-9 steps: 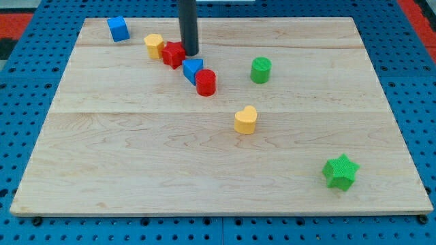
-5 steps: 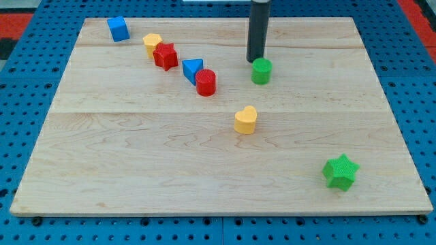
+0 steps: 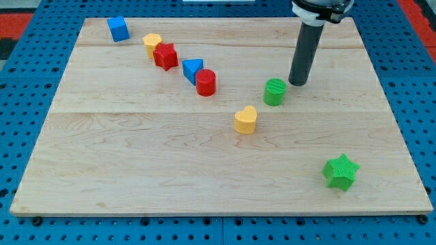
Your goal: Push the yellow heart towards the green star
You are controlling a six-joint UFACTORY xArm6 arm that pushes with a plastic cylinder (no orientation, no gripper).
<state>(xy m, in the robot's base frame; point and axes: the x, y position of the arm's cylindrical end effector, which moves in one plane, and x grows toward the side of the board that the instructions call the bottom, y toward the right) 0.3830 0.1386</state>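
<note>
One yellow heart (image 3: 246, 120) lay near the board's middle, slightly toward the view's right, well apart from the green star (image 3: 340, 171) at the view's lower right. Just above and right of the heart stood a green cylinder (image 3: 275, 91), close to it but not touching. My tip (image 3: 298, 83) rested just right of that cylinder, above it in the view; contact could not be confirmed. The arm carried a plain rod, with no fingers to open or close. Toward the view's upper left ran a diagonal line: red cylinder (image 3: 206, 82), blue triangular block (image 3: 192, 69), red star (image 3: 165, 55), a second yellow block (image 3: 152, 44), and a blue cube (image 3: 118, 28) apart at the corner of the wooden board (image 3: 136, 163).
</note>
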